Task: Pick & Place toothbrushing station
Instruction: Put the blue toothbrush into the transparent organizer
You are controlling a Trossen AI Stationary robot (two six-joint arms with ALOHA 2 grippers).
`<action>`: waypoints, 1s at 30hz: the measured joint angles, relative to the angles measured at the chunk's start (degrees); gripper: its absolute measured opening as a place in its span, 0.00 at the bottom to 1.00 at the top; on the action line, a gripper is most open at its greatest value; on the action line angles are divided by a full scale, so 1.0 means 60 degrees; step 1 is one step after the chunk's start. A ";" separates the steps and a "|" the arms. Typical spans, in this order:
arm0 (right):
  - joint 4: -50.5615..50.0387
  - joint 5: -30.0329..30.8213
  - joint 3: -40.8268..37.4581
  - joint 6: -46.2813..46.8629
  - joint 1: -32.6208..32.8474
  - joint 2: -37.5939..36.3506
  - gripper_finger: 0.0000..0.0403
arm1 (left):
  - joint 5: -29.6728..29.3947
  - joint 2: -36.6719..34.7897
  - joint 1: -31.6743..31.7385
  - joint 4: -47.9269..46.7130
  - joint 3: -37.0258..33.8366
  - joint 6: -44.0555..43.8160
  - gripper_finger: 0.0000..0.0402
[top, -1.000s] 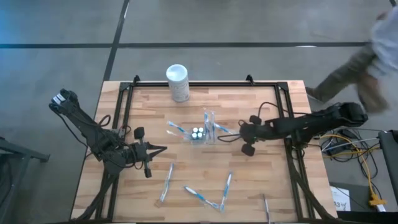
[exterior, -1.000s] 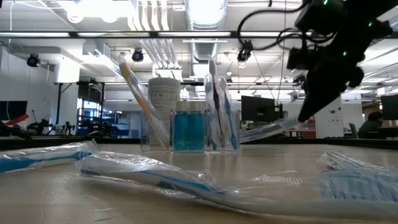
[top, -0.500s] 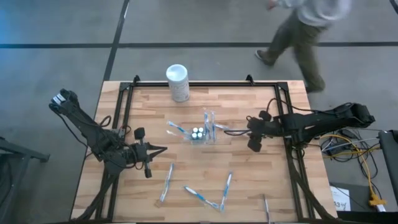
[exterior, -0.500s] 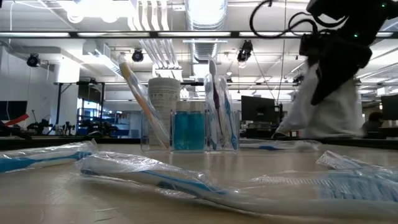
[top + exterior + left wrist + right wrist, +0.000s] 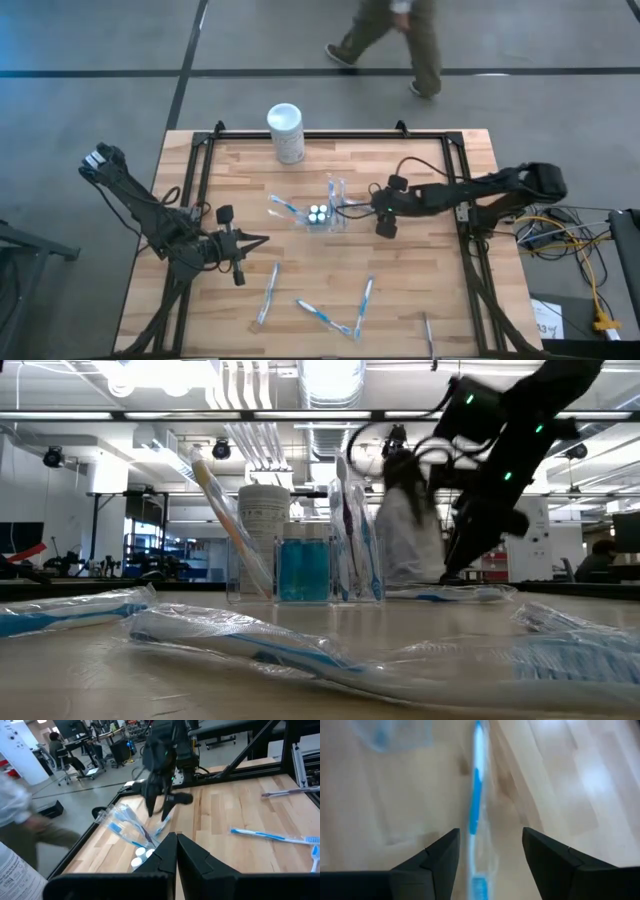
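Right gripper point(image 5: 366, 208) jaws apart, just beside the toothbrushing station point(image 5: 325, 213).

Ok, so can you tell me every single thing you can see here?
table: one, light wood with a black frame, under everything
see-through holder: one, colourless, middle of the table
white canister: one, white, back edge of the table
toothbrushes in the holder: a few, wrapped, blue and white, standing or leaning
white-capped blue things: a few, inside the holder
loose toothbrushes: three, wrapped, front of the table
toothbrush by the holder: one, wrapped, lying flat under the right hand
another loose toothbrush: one, front edge
person: one, walking behind the table
left hand: black, shut, front left
right hand: black, open, right of the holder
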 joint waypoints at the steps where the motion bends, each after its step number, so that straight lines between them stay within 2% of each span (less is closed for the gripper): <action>1: 0.0202 0.0000 0.0029 -0.0204 -0.0130 0.0289 0.52 | 0.0000 0.0000 0.0000 -0.0004 0.0000 0.0000 0.03; 4: 0.0827 -0.0073 0.0150 -0.0771 -0.0413 0.0963 0.51 | -0.0001 0.0000 0.0000 -0.0007 -0.0007 0.0040 0.03; 9: 0.0875 -0.1403 0.0454 -0.1021 -0.0789 0.1846 0.49 | 0.0000 0.0000 0.0000 -0.0015 -0.0007 0.0044 0.03; 15: 0.0625 -0.1520 0.0577 -0.1069 -0.0821 0.2484 0.43 | 0.0000 0.0000 0.0000 -0.0015 -0.0007 0.0039 0.03; 19: 0.0415 -0.1546 0.0584 -0.0976 -0.0815 0.2429 0.32 | 0.0000 0.0000 0.0000 -0.0015 -0.0007 0.0036 0.03; 25: -0.0015 -0.1565 0.0500 -0.0941 -0.0853 0.1871 0.06 | 0.0000 0.0000 0.0000 -0.0009 -0.0007 0.0029 0.03; 30: -0.0556 -0.1298 0.0434 -0.0903 -0.0907 0.1179 0.02 | 0.0000 0.0000 0.0000 0.0101 -0.0007 -0.0060 0.03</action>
